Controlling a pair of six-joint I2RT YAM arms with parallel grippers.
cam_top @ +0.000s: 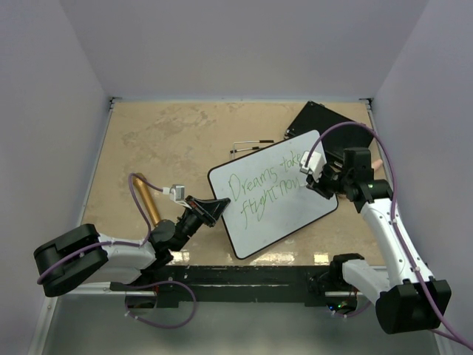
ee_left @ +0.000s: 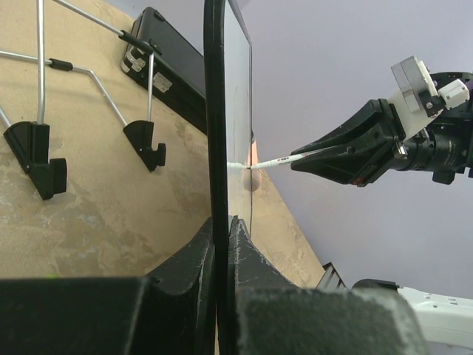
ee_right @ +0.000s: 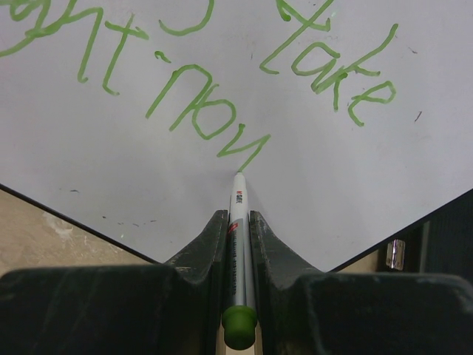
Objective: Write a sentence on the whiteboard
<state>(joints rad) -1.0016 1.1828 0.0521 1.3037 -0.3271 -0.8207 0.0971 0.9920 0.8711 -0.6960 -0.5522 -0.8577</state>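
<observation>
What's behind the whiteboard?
Left wrist view: a wire stand with black feet lying on the table, and a flat black board further back. The tilted whiteboard covers part of that board and the table beneath it in the top view, so anything there is unseen.

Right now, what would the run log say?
left end effector: shut on whiteboard edge | right end effector: shut on marker | marker tip: touching whiteboard

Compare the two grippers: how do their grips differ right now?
The left gripper clamps the whiteboard's edge; the right gripper clamps a marker. The left gripper only steadies the whiteboard; the right gripper presses the marker tip to it, at the end of the green "now". Both are shut.
</observation>
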